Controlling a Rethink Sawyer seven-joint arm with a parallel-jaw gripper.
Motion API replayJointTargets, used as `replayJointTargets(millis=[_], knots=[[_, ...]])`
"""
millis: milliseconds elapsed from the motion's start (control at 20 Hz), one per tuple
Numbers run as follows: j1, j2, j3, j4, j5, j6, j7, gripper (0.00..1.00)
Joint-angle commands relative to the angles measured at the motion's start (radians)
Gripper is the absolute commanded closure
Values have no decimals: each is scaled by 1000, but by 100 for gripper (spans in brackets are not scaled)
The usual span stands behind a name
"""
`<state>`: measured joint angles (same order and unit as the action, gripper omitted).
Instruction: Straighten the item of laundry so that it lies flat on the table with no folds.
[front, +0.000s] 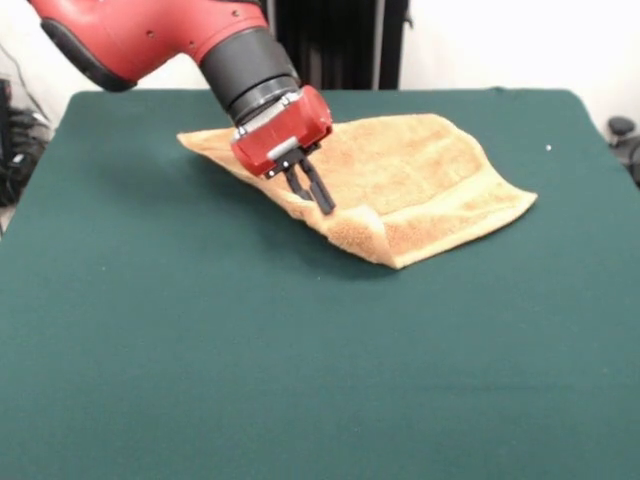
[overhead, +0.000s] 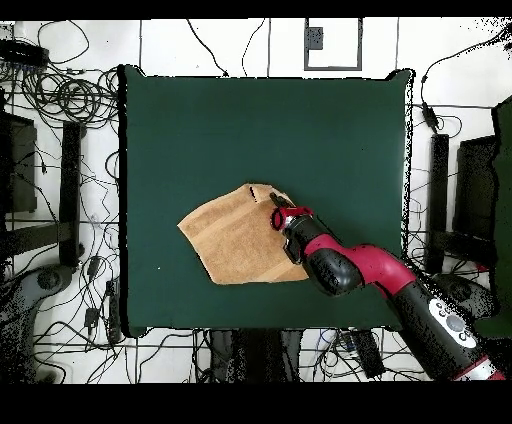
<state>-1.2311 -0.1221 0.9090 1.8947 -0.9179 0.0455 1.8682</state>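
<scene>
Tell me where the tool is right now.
Front view: the tool sits left of centre, tips down on the towel near its raised front fold. Overhead, it is at the towel's right edge.

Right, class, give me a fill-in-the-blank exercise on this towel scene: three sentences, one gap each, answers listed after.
1. The towel lying on the table is ____ in colour.
2. The cloth covering the table is dark ____.
3. In the front view, the hand of the red arm is at the towel's folded edge, and its two fingers are coloured ____.

Missing words: orange-tan; green; black
</scene>
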Motion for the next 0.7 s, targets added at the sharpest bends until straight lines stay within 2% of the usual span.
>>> replayJointTargets(millis=[50, 400, 700], knots=[[48, -5, -2, -129, -47, -34, 15, 100], [91, -82, -63, -117, -45, -108, 61, 100], [109, -112, -89, -114, -45, -148, 64, 100]])
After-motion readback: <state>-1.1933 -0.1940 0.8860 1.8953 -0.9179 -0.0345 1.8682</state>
